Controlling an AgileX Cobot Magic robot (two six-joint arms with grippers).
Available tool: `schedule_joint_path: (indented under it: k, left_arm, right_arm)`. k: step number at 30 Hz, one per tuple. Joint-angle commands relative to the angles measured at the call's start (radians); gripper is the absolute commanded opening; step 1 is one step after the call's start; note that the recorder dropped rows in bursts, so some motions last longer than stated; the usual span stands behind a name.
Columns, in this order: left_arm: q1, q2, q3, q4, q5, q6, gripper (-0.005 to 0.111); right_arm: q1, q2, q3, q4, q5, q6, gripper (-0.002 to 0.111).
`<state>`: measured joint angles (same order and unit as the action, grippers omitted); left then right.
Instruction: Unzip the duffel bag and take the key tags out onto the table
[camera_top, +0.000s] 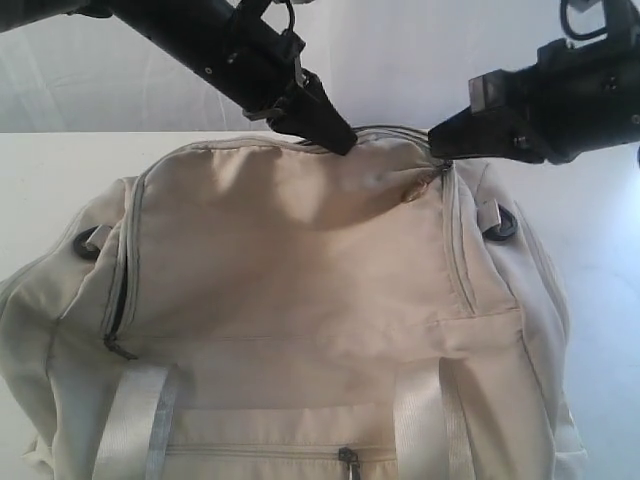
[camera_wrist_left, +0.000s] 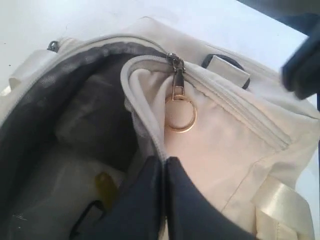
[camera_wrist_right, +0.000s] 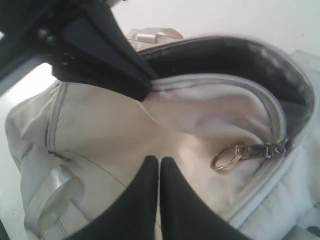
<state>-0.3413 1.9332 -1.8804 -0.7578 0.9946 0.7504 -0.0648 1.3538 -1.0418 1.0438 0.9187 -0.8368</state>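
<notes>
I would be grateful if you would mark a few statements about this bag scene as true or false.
1. The duffel bag has its main zipper partly open, baring dark lining. True.
2. The left gripper has its fingers shut on the edge of the bag's flap. True.
3. The key tags lie out on the table. False: none show there. A small yellow item lies inside the bag.
4. The right gripper holds the metal ring pull. False: the ring hangs free from the slider, and the right fingers are shut beside it.
</notes>
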Motion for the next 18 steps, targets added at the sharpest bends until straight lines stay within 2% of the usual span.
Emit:
schedule_joint_path:
  k: [1, 4, 7, 12, 18]
  left_arm:
    - [0.002, -0.047, -0.004, -0.033, 0.021, 0.017, 0.0]
    - [0.002, -0.074, -0.004, -0.031, 0.022, 0.035, 0.0]
    - [0.002, -0.092, -0.004, -0.026, 0.022, 0.035, 0.0]
    - [0.002, -0.106, -0.004, -0.026, 0.029, 0.039, 0.0]
    - [0.002, -0.113, -0.004, -0.026, 0.029, 0.039, 0.0]
  right_arm:
    - [0.03, 0.103, 0.007, 0.021, 0.003, -0.015, 0.014]
    - [0.034, 0.136, 0.007, 0.01, 0.018, -0.015, 0.027]
    - [0.034, 0.132, 0.007, -0.101, 0.016, 0.057, 0.033]
    - [0.034, 0.134, 0.007, -0.087, -0.123, 0.065, 0.034]
    - [0.034, 0.138, 0.007, -0.055, -0.131, 0.063, 0.034]
